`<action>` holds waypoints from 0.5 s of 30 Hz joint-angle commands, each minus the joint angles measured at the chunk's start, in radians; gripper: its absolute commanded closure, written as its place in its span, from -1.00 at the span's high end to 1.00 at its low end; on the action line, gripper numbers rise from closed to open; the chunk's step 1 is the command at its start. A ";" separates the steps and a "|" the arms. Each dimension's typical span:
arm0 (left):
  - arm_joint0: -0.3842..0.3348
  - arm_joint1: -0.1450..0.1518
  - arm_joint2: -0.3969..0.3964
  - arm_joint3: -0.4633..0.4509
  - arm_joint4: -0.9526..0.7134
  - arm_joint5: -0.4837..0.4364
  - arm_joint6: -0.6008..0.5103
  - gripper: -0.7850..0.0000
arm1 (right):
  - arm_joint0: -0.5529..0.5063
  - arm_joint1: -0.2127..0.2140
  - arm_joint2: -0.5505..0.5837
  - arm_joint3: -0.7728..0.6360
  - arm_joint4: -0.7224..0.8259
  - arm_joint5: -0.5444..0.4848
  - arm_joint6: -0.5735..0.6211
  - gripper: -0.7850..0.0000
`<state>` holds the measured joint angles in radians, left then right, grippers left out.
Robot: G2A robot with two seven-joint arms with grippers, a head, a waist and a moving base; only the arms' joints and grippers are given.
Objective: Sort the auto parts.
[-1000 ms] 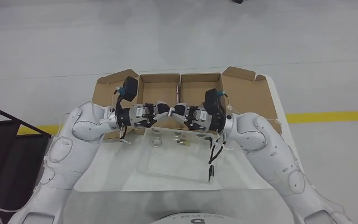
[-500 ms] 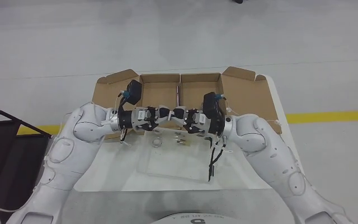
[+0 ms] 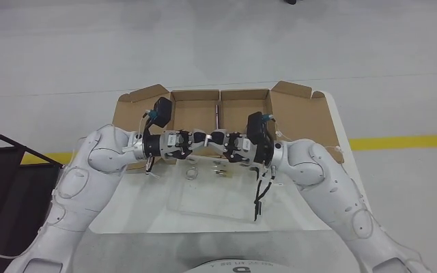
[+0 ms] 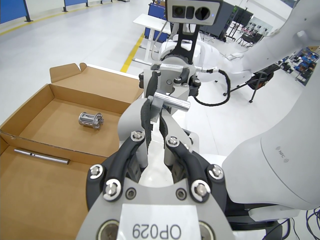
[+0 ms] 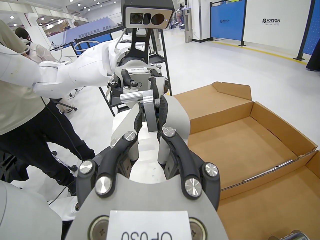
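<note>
Clear plastic, seemingly a shallow tray (image 3: 205, 199), lies nearest the robot at 6 o'clock. Two small metal pieces (image 3: 220, 168) sit at its far edge.

Just beyond, over the middle of the table, the two grippers meet tip to tip. The left gripper (image 4: 153, 116) comes in from 9 o'clock and the right gripper (image 5: 150, 119) from 3 o'clock. Between them is the pin-and-plate part (image 4: 172, 103), a flat metal plate with a short cylinder standing off it. Each wrist view shows its own jaws drawn narrow, with the pads pressed on the plate, so both seem to be holding it at once.

Over the last second both wrists have come slightly toward 6 o'clock and levelled out. In the last half second they have hardly moved. That looks like a handover at its middle: the part has been offered and gripped, but neither side has let go. Which arm is giving cannot be told.

Farther off at 12 o'clock stands the cardboard box (image 3: 198, 93), open and split in two. A slim rod (image 3: 218, 109) lies in the left half against the divider. A toothed sleeve (image 4: 90, 120) lies in the right half.
</note>
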<state>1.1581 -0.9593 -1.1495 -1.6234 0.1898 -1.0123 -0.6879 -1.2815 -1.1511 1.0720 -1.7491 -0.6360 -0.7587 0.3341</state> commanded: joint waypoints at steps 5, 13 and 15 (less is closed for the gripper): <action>0.001 0.008 -0.007 0.003 -0.015 0.000 0.012 -1.00 | 0.002 0.001 0.001 -0.003 0.009 0.005 0.001 -0.51; 0.004 0.017 -0.014 0.005 -0.019 0.000 0.027 -1.00 | -0.002 0.004 0.002 -0.012 0.007 0.008 0.002 -0.53; 0.004 0.018 -0.014 0.006 -0.019 0.000 0.033 -1.00 | -0.001 0.004 0.004 -0.012 0.010 0.011 0.003 -0.51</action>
<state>1.1624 -0.9420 -1.1635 -1.6177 0.1706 -1.0123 -0.6580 -1.2831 -1.1468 1.0747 -1.7615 -0.6278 -0.7495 0.3366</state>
